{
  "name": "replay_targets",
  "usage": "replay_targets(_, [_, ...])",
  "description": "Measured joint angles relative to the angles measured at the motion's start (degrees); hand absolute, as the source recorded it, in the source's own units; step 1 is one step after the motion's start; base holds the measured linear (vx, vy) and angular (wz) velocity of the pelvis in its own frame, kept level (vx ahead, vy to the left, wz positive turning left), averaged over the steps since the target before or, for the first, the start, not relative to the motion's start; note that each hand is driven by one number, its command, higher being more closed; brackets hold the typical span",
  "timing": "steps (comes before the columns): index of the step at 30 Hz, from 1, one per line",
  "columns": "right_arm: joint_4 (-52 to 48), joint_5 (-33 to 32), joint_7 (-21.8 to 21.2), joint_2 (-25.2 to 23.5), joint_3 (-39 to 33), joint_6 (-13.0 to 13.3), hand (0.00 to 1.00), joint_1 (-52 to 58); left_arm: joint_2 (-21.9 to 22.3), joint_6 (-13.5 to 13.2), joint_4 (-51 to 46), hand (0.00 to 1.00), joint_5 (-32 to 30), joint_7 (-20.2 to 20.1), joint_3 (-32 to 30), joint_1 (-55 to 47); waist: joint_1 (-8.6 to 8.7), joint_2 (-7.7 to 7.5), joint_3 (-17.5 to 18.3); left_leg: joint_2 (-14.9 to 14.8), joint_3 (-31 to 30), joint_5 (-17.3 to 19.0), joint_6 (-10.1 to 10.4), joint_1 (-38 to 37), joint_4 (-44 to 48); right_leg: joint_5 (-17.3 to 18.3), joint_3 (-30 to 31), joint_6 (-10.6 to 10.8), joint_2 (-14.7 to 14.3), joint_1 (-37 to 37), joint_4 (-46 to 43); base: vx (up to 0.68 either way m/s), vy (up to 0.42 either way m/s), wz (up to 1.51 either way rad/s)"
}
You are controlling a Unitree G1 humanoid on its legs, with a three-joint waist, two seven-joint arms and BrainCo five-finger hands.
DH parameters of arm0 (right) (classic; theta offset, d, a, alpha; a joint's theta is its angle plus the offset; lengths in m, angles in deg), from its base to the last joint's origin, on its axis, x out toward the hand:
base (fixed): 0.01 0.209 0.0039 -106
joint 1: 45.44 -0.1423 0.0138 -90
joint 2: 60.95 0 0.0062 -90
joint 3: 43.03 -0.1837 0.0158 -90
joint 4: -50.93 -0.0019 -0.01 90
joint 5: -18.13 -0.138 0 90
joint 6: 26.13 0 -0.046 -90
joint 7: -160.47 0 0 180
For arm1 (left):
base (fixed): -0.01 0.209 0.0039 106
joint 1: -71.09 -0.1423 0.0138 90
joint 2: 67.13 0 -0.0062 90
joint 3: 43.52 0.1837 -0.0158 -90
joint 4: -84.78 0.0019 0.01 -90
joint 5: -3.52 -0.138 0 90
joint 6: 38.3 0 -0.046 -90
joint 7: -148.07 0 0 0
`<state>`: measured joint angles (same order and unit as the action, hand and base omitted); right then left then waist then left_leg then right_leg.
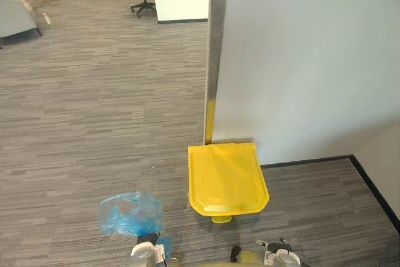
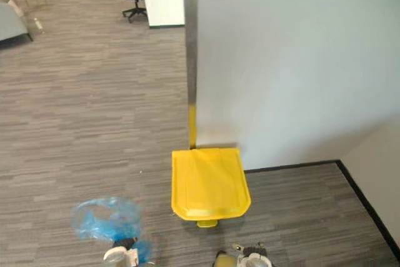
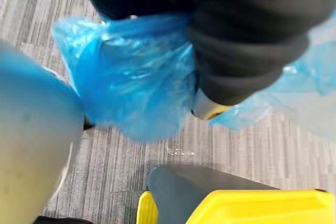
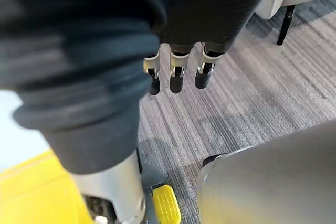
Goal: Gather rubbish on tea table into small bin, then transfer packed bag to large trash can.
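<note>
Grey striped carpet [image 1: 94, 104] runs up to a white wall [image 1: 306, 60]. The left hand [image 3: 247, 45] is held well above the floor. The blue rubbish bag [image 1: 131, 214] is bunched right against it and billows out past it. This hand is closed on the bag. Ahead and to that hand's right, near the bag but apart from it, the yellow-lidded trash can [image 1: 226, 178] stands shut against the wall. It has a yellow pedal [image 4: 167, 203] at its front. The right hand [image 4: 177, 69] hangs near the pedal, its fingers straight and relaxed, holding nothing.
</note>
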<state>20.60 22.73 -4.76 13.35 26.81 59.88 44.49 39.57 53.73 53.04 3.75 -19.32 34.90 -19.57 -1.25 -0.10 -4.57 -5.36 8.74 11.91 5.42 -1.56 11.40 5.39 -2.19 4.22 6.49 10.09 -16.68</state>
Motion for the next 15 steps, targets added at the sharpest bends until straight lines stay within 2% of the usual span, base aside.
replay_targets(3, [0.55,-0.01,-0.02,-0.11,-0.4,-0.04,0.0,-0.06,-0.69,0.06,0.99,1.0,0.0,0.82,3.27,0.3,1.08,-0.02,0.12,1.29,0.42,-2.45,-0.39,-1.97,-5.11,-2.0,0.63,0.38,0.09,-0.59,2.77,0.05,0.026,-0.13])
replay_targets(6, [0.59,0.0,-0.04,-0.33,-0.29,-0.05,0.0,-0.15,-1.23,0.02,0.99,1.0,-0.11,0.81,4.24,0.69,0.87,-0.92,-0.7,2.23,2.29,-2.45,-0.66,-3.74,-5.29,-2.84,2.95,0.86,-0.05,-0.88,2.86,0.01,0.072,-0.45])
replay_targets(7, [0.19,0.01,-0.05,-0.41,0.4,0.0,0.0,-0.15,-1.2,0.01,1.03,1.0,-0.11,0.77,4.24,0.63,0.77,-1.11,-1.57,2.41,3.77,-1.87,-1.59,-4.88,-4.97,-4.0,2.65,0.59,-0.02,-1.25,2.44,-0.06,0.069,-0.44])
replay_targets(9, [-0.14,0.06,-0.06,-0.5,1.29,-0.01,0.0,-0.22,-0.81,-0.01,0.86,1.0,-0.14,0.75,4.23,0.8,0.78,-1.77,-2.07,2.41,5.5,-1.52,-2.2,-4.78,-4.69,-4.82,2.12,0.37,0.28,-0.44,1.66,-0.14,0.056,-0.44])
replay_targets(10, [-0.34,0.06,-0.07,-1.1,1.29,-0.03,0.0,-0.45,-0.84,-0.09,0.5,1.0,-0.15,0.73,4.04,0.95,0.59,-1.88,-2.57,2.27,7.17,-1.25,-2.64,-4.34,-4.25,-2.99,1.08,-0.56,0.74,1.08,-1.74,-0.16,0.029,-0.47])
replay_targets(11, [-0.67,0.08,-0.07,-1.61,1.22,0.08,0.0,-0.44,-1.01,-0.07,0.02,1.0,-0.18,0.73,3.68,0.95,0.72,-2.5,-2.43,2.15,8.09,-1.18,-2.76,-4.56,-4.12,0.68,-1.02,-1.22,0.67,2.43,-9.72,-0.1,0.005,-0.35])
replay_targets(12, [-0.76,0.09,-0.07,-1.65,1.22,0.12,0.0,-0.33,-0.99,-0.07,-0.13,1.0,-0.18,0.73,3.64,0.77,0.83,-2.47,-2.38,1.87,8.05,-1.16,-2.77,-4.76,-4.11,2.33,-2.04,-1.23,0.45,1.93,-11.7,-0.04,-0.017,-0.17])
replay_targets(13, [-0.69,0.43,-0.06,-1.73,1.21,0.11,0.0,0.2,-0.86,-0.16,-0.51,1.0,-0.18,0.69,3.64,0.67,0.68,-2.5,-2.32,1.68,8.01,-1.12,-2.69,-4.77,-4.13,4.64,-3.89,-2.26,-0.06,-0.05,-11.43,-0.01,-0.037,-0.16])
replay_targets(14, [-0.09,0.56,-0.05,-1.82,1.15,0.04,0.0,0.19,-0.83,-0.17,-0.69,1.0,-0.17,0.69,3.53,0.72,0.34,-2.64,-2.21,1.99,8.27,-1.14,-2.49,-4.52,-4.16,5.93,-3.99,-2.81,-0.39,-2.04,-6.11,0.01,-0.044,-0.21])
replay_targets(15, [-0.04,0.66,-0.13,-1.63,1.05,-0.03,0.0,0.07,-0.6,-0.16,-0.49,1.0,-0.17,0.69,3.48,0.84,0.33,-2.5,-2.06,1.82,8.18,-1.2,-2.32,-4.54,-4.15,5.75,-4.02,-2.5,-0.77,-2.65,-3.98,0.04,-0.041,-0.22])
